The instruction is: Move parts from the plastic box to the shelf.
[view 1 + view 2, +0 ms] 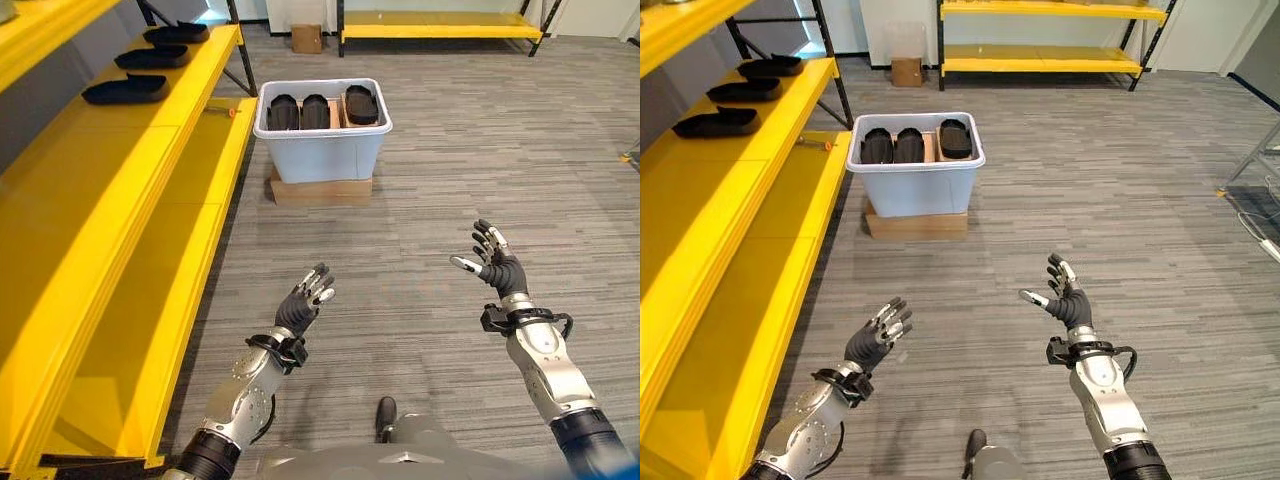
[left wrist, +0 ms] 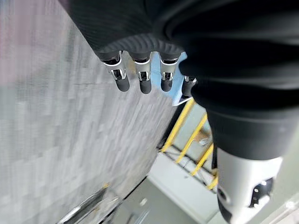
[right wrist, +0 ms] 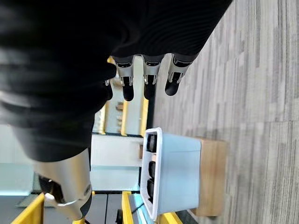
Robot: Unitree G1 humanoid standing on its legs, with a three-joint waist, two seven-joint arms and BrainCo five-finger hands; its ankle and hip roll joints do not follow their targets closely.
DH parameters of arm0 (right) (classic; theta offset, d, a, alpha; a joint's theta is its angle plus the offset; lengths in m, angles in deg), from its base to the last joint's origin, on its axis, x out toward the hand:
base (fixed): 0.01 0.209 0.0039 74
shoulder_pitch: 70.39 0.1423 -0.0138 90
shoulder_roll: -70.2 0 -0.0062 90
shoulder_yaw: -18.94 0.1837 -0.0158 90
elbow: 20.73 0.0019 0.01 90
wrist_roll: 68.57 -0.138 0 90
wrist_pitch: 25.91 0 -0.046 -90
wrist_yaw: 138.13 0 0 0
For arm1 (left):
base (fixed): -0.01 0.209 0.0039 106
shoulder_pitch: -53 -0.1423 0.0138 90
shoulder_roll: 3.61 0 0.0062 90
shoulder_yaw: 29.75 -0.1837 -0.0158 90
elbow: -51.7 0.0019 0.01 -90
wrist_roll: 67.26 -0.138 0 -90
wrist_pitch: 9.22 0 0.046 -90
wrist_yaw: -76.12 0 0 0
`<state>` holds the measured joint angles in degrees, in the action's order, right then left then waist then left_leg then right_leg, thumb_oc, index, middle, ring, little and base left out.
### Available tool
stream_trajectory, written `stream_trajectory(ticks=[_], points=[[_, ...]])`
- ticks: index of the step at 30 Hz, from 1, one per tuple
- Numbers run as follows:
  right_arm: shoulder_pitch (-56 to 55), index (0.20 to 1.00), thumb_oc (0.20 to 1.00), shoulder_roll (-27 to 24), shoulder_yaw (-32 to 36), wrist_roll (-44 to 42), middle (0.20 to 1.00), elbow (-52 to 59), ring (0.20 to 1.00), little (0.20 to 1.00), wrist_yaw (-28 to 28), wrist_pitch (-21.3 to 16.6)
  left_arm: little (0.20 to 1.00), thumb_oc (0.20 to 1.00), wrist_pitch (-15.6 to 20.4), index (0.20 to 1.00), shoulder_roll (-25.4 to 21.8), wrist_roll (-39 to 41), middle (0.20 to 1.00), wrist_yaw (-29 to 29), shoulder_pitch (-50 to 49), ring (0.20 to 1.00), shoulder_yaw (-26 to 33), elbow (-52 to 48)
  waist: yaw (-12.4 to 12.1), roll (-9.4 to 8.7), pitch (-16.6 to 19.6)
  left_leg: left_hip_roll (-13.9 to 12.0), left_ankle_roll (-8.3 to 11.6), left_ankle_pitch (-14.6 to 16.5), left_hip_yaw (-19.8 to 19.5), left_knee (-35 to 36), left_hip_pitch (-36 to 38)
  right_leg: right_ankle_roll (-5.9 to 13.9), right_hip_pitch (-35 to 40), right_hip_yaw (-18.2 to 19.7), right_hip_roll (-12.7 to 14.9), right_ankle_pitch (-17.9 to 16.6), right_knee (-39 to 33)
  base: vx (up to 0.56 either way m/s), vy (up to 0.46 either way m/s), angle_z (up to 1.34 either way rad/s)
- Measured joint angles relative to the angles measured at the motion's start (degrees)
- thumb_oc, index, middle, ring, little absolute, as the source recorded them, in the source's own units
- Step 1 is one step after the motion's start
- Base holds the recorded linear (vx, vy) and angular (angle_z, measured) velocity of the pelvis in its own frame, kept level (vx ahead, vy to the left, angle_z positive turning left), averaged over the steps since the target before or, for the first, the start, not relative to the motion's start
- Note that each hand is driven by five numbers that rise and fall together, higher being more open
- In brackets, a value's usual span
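Note:
A white plastic box (image 1: 322,150) stands on a flat cardboard base ahead of me, holding three black oblong parts (image 1: 315,110). Three more black parts (image 1: 125,90) lie in a row on the middle board of the yellow shelf (image 1: 110,200) at my left. My left hand (image 1: 305,300) and my right hand (image 1: 495,262) hover over the carpet well short of the box, both empty with fingers relaxed and spread. In the right wrist view the box (image 3: 177,177) shows past the fingers (image 3: 149,86).
A small cardboard carton (image 1: 306,38) sits on the floor behind the box. Another yellow rack (image 1: 440,25) runs along the far wall. Grey carpet (image 1: 400,270) lies open between my hands and the box.

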<state>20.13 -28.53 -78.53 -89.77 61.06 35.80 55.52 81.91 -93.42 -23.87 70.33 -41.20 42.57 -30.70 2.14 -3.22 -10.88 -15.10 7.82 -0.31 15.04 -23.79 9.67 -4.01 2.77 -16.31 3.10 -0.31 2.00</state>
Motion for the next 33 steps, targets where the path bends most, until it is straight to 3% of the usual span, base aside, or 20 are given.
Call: stream_trajectory(ticks=[1,2,5,6,8,9,11,13,14,15,18,20,21,23,24,25,27,30,32,33], points=[[0.1,1.000,1.000,-0.1,0.0,0.0,1.000,0.0,1.000,1.000,-0.2,-0.1,1.000,1.000,0.4,1.000,-0.1,0.0,1.000,0.2,0.2,1.000,0.0,0.0,0.3,0.00,0.2,0.8,0.49,0.5,-0.1,0.9,-0.8,-0.91,0.1,0.0,0.0,0.8,0.2,0.22,-0.237,-0.05],[-0.2,1.000,1.000,-0.3,-0.3,0.1,1.000,-0.1,1.000,1.000,-0.8,0.0,1.000,1.000,1.3,1.000,0.0,-0.1,1.000,1.5,0.9,1.000,0.7,0.3,0.5,0.09,0.2,0.2,1.79,-3.6,-0.2,0.6,-1.4,-1.52,0.1,-0.7,-1.0,1.1,1.0,0.26,-0.290,-0.02],[-0.9,1.000,1.000,-0.2,-2.4,0.2,1.000,-0.8,1.000,1.000,-0.9,-0.1,1.000,1.000,2.0,1.000,-0.5,-0.3,1.000,2.5,0.8,1.000,1.9,1.2,0.8,-1.14,1.6,-1.3,3.80,-9.8,0.3,-2.6,-2.7,-1.65,0.8,-3.5,-1.5,3.3,2.0,0.27,-0.235,-0.11],[-0.9,1.000,1.000,-0.3,-2.3,0.2,1.000,-1.2,1.000,1.000,-0.9,-0.3,1.000,1.000,2.3,1.000,-0.5,-0.4,1.000,2.5,1.1,1.000,2.0,1.8,0.7,-0.26,2.7,-3.7,4.32,-9.5,1.2,-8.2,-5.2,-4.08,1.8,-3.8,-3.1,5.4,0.6,0.29,-0.161,0.08],[-1.8,1.000,1.000,-0.4,-1.9,1.1,1.000,-1.2,1.000,1.000,-0.7,-1.5,1.000,1.000,2.3,1.000,-0.4,-0.3,1.000,2.6,1.0,1.000,2.1,2.3,1.5,0.06,2.9,-1.5,3.47,-2.7,4.1,-16.5,-10.8,-4.58,2.5,-4.8,-2.5,5.8,-0.2,0.23,-0.008,0.24],[-2.1,1.000,1.000,-0.1,-1.8,1.3,1.000,-1.3,1.000,1.000,-0.4,-2.1,1.000,1.000,2.3,1.000,-0.4,-0.2,1.000,2.6,0.7,1.000,2.7,2.3,1.2,0.05,2.9,0.4,1.72,1.2,5.8,-14.5,-11.6,-4.53,2.8,-5.1,-2.5,5.8,-0.6,0.11,0.087,0.22],[-2.2,1.000,1.000,0.3,-2.0,2.0,1.000,-1.2,1.000,1.000,0.4,-2.3,1.000,1.000,2.3,1.000,-0.6,-0.2,1.000,2.7,0.0,1.000,4.3,2.4,0.9,0.03,2.7,2.1,-0.66,4.9,8.7,-6.8,-12.3,-4.50,3.2,-5.5,-2.7,5.8,-0.7,0.16,0.162,0.20],[-2.3,1.000,1.000,0.6,-2.0,2.3,1.000,-1.2,1.000,1.000,0.8,-2.7,1.000,1.000,2.3,1.000,-0.8,-0.1,1.000,3.1,-0.2,1.000,4.6,2.4,0.8,0.18,2.4,2.5,-1.02,4.9,9.4,6.1,-12.6,-2.76,4.1,-5.8,-2.7,6.1,-1.7,0.30,0.314,0.18],[-3.1,1.000,1.000,1.4,-2.1,2.3,1.000,-1.3,1.000,1.000,0.9,-3.0,1.000,1.000,3.0,1.000,-0.7,-0.1,1.000,3.3,-1.1,1.000,4.4,3.1,0.4,0.17,2.0,3.3,0.63,1.9,6.4,19.1,-13.2,-1.05,4.9,-4.1,-2.8,6.0,-3.1,0.50,0.406,-0.53],[-3.2,1.000,1.000,1.3,-2.5,2.3,1.000,-1.8,1.000,1.000,1.9,-3.1,1.000,1.000,4.4,1.000,-0.4,0.0,1.000,3.8,-2.7,1.000,4.9,4.4,-1.6,2.29,0.7,0.7,0.31,-4.1,1.3,29.5,-12.8,0.91,6.0,-1.4,-3.9,5.5,-4.1,0.50,0.347,-0.73],[-4.8,1.000,1.000,1.0,-2.7,2.2,1.000,-1.8,1.000,1.000,3.2,-3.1,1.000,1.000,5.3,1.000,0.0,0.0,1.000,4.4,-3.7,1.000,5.3,6.9,-1.8,3.75,-0.4,-3.4,0.77,-6.8,0.1,29.4,-13.4,0.76,8.2,0.9,-3.9,6.6,-3.7,0.32,0.258,-0.54],[-5.2,1.000,1.000,0.8,-3.8,2.2,1.000,-1.8,1.000,1.000,3.7,-3.1,1.000,1.000,6.1,1.000,0.1,-0.1,1.000,4.5,-3.2,1.000,6.3,8.6,-1.3,3.21,-0.7,-3.9,0.24,-7.1,3.2,27.4,-13.3,1.38,9.5,1.4,-2.3,7.0,-3.3,0.23,0.182,-0.30],[-5.3,1.000,1.000,-0.1,-4.5,2.2,1.000,-1.5,1.000,1.000,4.2,-3.1,1.000,1.000,6.2,1.000,0.0,-0.1,1.000,4.6,-3.0,1.000,6.4,8.8,-1.3,2.56,-0.7,-2.5,0.14,-7.1,4.5,26.7,-11.8,2.39,10.4,1.6,-0.6,7.2,-2.8,0.22,0.264,-0.17],[-6.1,1.000,1.000,-2.5,-4.0,2.1,1.000,0.1,1.000,1.000,4.7,-3.4,1.000,1.000,7.1,1.000,1.3,-0.2,1.000,4.5,-3.1,1.000,6.4,8.1,-0.7,4.55,0.4,-0.6,-0.68,-7.0,5.0,26.9,-9.0,6.29,11.8,1.8,0.2,7.9,-2.1,0.29,0.357,-0.09],[-5.9,1.000,1.000,-2.3,-4.1,1.9,1.000,-0.3,1.000,1.000,4.8,-3.6,1.000,1.000,7.2,1.000,1.4,-0.4,1.000,4.5,-2.7,1.000,6.6,8.4,-0.7,4.84,0.5,0.4,-2.59,-10.9,4.9,27.9,-7.6,7.92,12.0,2.3,1.6,8.9,-0.5,0.27,0.306,-0.19],[-6.2,1.000,1.000,-0.9,-4.9,1.5,1.000,0.4,1.000,1.000,5.2,-3.6,1.000,1.000,7.1,1.000,0.3,-1.3,1.000,4.6,-2.1,1.000,6.9,8.6,-1.5,1.84,0.3,4.1,-4.19,-8.9,6.2,27.8,-6.4,9.25,11.4,2.7,5.2,9.8,2.0,0.28,0.333,-0.16],[-5.9,1.000,1.000,1.5,-4.6,1.1,1.000,0.6,1.000,1.000,5.5,-3.6,1.000,1.000,7.0,1.000,-1.8,-2.6,1.000,4.5,-0.7,1.000,6.9,8.6,-1.5,-0.90,0.2,8.6,-6.17,-7.4,6.3,27.7,-5.7,9.95,11.5,2.7,9.4,8.6,4.0,0.28,0.347,0.13],[-4.9,1.000,1.000,2.9,-5.1,1.1,1.000,0.8,1.000,1.000,5.4,-3.6,1.000,1.000,7.2,1.000,-3.3,-4.2,1.000,4.5,2.1,1.000,6.4,8.3,-1.8,-0.37,0.2,11.4,-9.38,-4.8,5.6,28.2,-3.3,11.40,9.6,3.1,12.6,4.9,11.9,0.18,0.252,0.32],[-4.2,1.000,1.000,3.3,-4.8,1.1,1.000,1.6,1.000,1.000,5.3,-3.6,1.000,1.000,8.4,1.000,-4.1,-4.6,1.000,4.9,3.4,1.000,6.7,7.7,-2.5,-0.21,0.1,12.2,-10.79,-3.6,5.0,28.6,-2.5,13.42,7.0,4.1,12.1,6.1,14.0,0.18,0.283,0.19],[-2.1,1.000,1.000,3.6,-4.4,1.1,1.000,2.4,1.000,1.000,5.1,-3.7,1.000,1.000,8.2,1.000,-5.7,-4.7,1.000,4.6,3.1,1.000,6.9,7.3,-3.1,-0.60,0.3,14.1,-11.44,-2.3,5.2,29.0,-1.7,15.64,4.5,4.8,13.4,2.7,17.3,0.22,0.396,0.10]])
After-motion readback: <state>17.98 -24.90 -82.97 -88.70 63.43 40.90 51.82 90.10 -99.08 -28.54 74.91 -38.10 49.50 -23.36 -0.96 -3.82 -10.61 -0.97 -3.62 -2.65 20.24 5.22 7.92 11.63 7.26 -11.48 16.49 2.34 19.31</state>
